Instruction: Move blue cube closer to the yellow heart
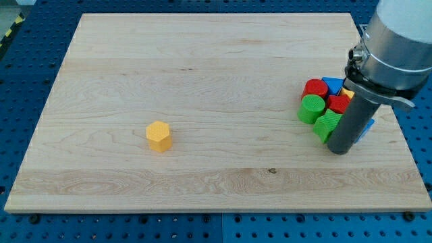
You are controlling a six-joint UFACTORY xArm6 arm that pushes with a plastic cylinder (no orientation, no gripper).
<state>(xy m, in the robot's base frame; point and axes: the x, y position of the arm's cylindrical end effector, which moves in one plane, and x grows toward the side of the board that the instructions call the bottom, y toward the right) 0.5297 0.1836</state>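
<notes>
My tip (339, 150) rests on the board at the view's right, at the lower edge of a tight cluster of blocks. A blue block (367, 127), mostly hidden behind the rod, peeks out on the rod's right side; its shape cannot be made out. A small yellow piece (347, 92) shows at the cluster's top right, largely hidden by the arm. A yellow hexagon-like block (159, 136) sits alone left of the board's centre, far from the tip.
The cluster also holds a red cylinder (314, 88), a blue triangle-like block (333, 84), a red block (337, 103), a green cylinder (311, 109) and a green block (327, 125) touching the rod. The wooden board (202, 61) lies on a blue perforated table.
</notes>
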